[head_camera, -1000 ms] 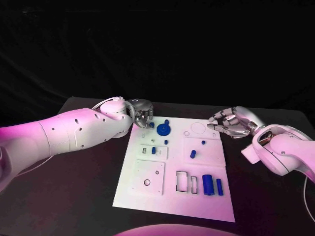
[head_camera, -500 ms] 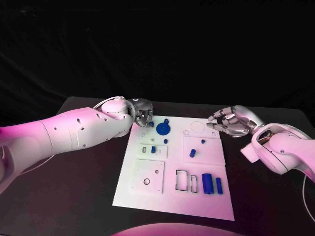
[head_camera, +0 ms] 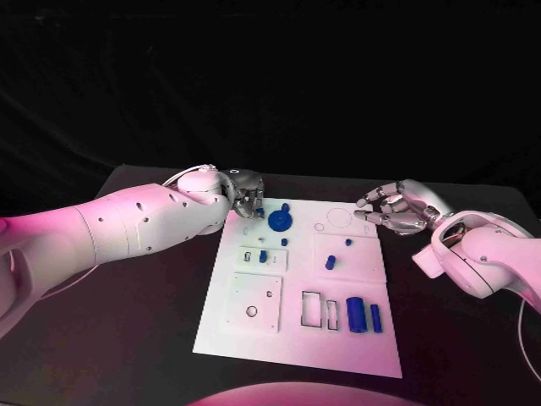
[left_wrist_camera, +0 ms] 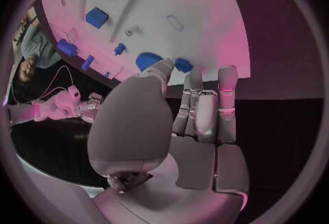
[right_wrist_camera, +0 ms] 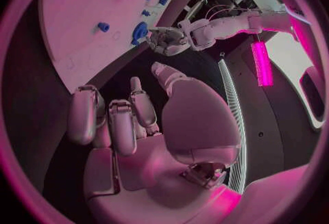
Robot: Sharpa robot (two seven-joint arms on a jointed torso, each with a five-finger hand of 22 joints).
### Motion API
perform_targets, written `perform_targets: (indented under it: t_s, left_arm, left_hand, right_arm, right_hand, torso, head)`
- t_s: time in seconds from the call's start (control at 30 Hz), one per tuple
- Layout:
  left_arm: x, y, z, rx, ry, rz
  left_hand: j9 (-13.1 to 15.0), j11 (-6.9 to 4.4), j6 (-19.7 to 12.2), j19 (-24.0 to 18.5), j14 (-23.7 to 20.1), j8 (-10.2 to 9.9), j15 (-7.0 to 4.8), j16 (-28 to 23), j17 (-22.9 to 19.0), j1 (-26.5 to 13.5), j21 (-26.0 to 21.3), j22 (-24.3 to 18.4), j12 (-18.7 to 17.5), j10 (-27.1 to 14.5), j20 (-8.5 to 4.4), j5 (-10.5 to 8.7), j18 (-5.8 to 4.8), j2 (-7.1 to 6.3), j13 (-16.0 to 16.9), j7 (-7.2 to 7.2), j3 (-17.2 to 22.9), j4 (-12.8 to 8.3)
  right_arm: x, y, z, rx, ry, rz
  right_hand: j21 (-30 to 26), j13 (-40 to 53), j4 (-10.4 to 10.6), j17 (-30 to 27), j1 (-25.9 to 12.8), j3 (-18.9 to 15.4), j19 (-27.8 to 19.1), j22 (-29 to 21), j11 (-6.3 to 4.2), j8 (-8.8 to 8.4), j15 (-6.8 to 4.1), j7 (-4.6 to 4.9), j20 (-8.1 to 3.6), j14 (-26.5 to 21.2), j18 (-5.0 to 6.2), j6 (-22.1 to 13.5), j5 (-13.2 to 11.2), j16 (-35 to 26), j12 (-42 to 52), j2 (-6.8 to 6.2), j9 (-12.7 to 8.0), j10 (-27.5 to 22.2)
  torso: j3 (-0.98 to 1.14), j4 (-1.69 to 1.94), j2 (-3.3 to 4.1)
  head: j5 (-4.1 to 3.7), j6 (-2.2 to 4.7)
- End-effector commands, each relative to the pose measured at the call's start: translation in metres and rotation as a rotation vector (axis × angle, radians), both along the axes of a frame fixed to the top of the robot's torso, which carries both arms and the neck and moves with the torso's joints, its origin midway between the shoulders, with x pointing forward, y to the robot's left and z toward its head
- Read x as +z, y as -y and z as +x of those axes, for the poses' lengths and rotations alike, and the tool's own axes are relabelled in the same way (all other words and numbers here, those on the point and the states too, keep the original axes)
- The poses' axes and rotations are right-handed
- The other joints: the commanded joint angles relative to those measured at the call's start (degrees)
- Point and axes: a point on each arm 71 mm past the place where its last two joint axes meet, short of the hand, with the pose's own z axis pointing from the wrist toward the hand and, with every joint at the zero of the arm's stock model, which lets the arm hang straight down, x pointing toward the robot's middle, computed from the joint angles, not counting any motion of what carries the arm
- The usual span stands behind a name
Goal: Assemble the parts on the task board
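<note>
The white task board [head_camera: 295,355] lies mid-table with several blue parts on it. A round blue disc [head_camera: 281,222] and a small blue piece [head_camera: 261,214] sit near its far left corner. My left hand [head_camera: 245,194] hovers at that corner, fingers stretched toward them; in the left wrist view the fingertips [left_wrist_camera: 195,77] end just short of the small piece [left_wrist_camera: 183,65] and the disc [left_wrist_camera: 147,61]. It holds nothing. My right hand [head_camera: 394,211] hangs beside the board's far right edge, fingers loosely bent and apart, with nothing in them. Two blue cylinders [head_camera: 356,315] lie at the near right.
More small blue pieces [head_camera: 329,263] stand in the board's middle rows, and rectangular slots [head_camera: 311,309] and a square plate [head_camera: 254,303] lie nearer me. Black table [head_camera: 124,338] surrounds the board on both sides. The right wrist view shows my left hand [right_wrist_camera: 164,40] across the board [right_wrist_camera: 75,10].
</note>
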Motion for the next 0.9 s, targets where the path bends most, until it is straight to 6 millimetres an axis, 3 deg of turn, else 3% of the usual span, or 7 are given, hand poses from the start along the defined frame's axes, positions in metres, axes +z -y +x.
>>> perform_targets:
  t_s: [0.03, 0.43, 0.63, 0.9]
  left_arm:
    - [-0.0018, 0.002, -0.0002, -0.005, -0.026, -0.001]
    - [-0.0039, 0.0, 0.0022, 0.006, -0.039, 0.001]
    - [-0.005, -0.0001, 0.0031, 0.008, -0.048, -0.005]
    - [-0.0061, 0.0006, 0.0036, 0.007, -0.059, -0.018]
  left_hand:
    - [-0.1, -0.32, 0.1, -0.1, 0.1, -0.3, -0.42, 0.2, 0.0, -0.6, 0.4, 0.1, 0.3, 0.0, -0.39, 0.03, -0.81, 0.16, -0.1, 0.33, 0.4, -0.1]
    - [-0.6, -0.32, 0.6, 0.1, 0.4, -0.9, -0.4, 0.6, 0.6, -0.2, 0.8, 0.7, 0.4, 0.1, -0.38, 0.07, -0.9, 0.59, -0.1, 0.34, 1.0, -0.1]
    - [-1.4, -0.5, 1.9, -0.2, 0.2, -1.9, -0.52, 0.7, 0.5, 1.4, 1.0, 0.9, 0.3, 0.0, -0.41, -0.12, -0.86, 1.75, -0.3, 0.18, 3.3, -0.3]
    - [-1.9, -0.66, 2.6, -0.1, 0.3, -2.4, -0.65, 0.9, 0.8, 2.1, 1.5, 1.4, 0.2, 0.1, -0.49, -0.32, -0.93, 2.26, -0.4, 0.06, 4.9, -0.2]
  right_arm:
    - [-0.0007, -0.0017, -0.0007, 0.016, -0.003, -0.006]
    - [-0.0006, -0.0021, -0.0008, 0.018, -0.001, -0.007]
    - [-0.0006, -0.0022, -0.0008, 0.018, -0.001, -0.007]
    - [-0.0007, -0.0024, -0.0007, 0.019, -0.002, -0.007]
  right_hand:
    - [-0.1, 0.1, 0.3, 5.5, -0.5, 0.0, -0.1, 1.3, -0.2, 0.05, -0.34, -0.09, -0.22, 4.0, 0.41, -0.4, 0.2, -0.3, 0.1, 0.12, 0.0, 0.2]
    - [-0.1, 0.1, 0.3, 5.5, -0.5, 0.0, -0.1, 1.3, -0.2, 0.05, -0.34, -0.09, -0.22, 4.0, 0.41, -0.4, 0.2, -0.3, 0.1, 0.12, 0.0, 0.2]
    - [-0.1, 0.1, 0.3, 5.5, -0.5, 0.0, -0.1, 1.3, -0.2, 0.05, -0.34, -0.09, -0.22, 4.0, 0.41, -0.4, 0.2, -0.3, 0.1, 0.12, 0.0, 0.2]
    - [-0.1, 0.1, 0.3, 5.5, -0.5, 0.0, -0.1, 1.3, -0.2, 0.05, -0.34, -0.09, -0.22, 4.0, 0.41, -0.4, 0.2, -0.3, 0.1, 0.12, 0.0, 0.2]
  torso:
    - [0.0, -0.01, -0.03]
    - [-0.01, 0.01, 0.0]
    - [-0.03, 0.02, -0.01]
    - [0.03, 0.04, -0.05]
  head:
    - [-0.06, -0.02]
    - [-0.15, -0.1]
    - [-0.2, -0.18]
    - [-0.19, -0.27]
